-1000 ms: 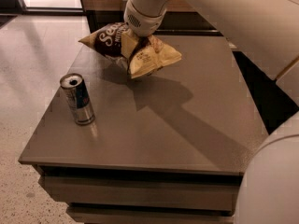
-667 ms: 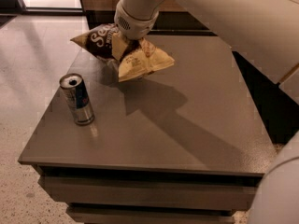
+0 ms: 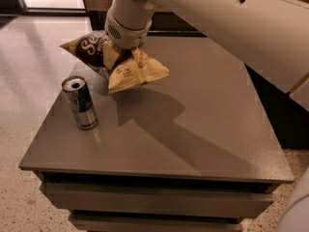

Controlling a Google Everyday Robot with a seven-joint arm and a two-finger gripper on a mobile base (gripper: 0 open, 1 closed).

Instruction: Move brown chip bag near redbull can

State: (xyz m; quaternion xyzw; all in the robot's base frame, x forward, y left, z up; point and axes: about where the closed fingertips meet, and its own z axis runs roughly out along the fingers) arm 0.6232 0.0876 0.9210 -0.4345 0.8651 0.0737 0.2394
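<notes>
Grey table (image 3: pixel 217 129) fills the view, the white arm (image 3: pixel 217 18) reaching in over its far left corner. The brown chip bag (image 3: pixel 130 76) hangs in the air above that corner, pinched at its crumpled middle by the gripper (image 3: pixel 120 57), fingers closed tight on it. The redbull can (image 3: pixel 80 103) stands upright near the left edge, just beside the bag, nothing between them.

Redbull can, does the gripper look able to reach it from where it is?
Probably yes: the gripper, shut on the brown chip bag, hangs near the redbull can, only bare table between.
</notes>
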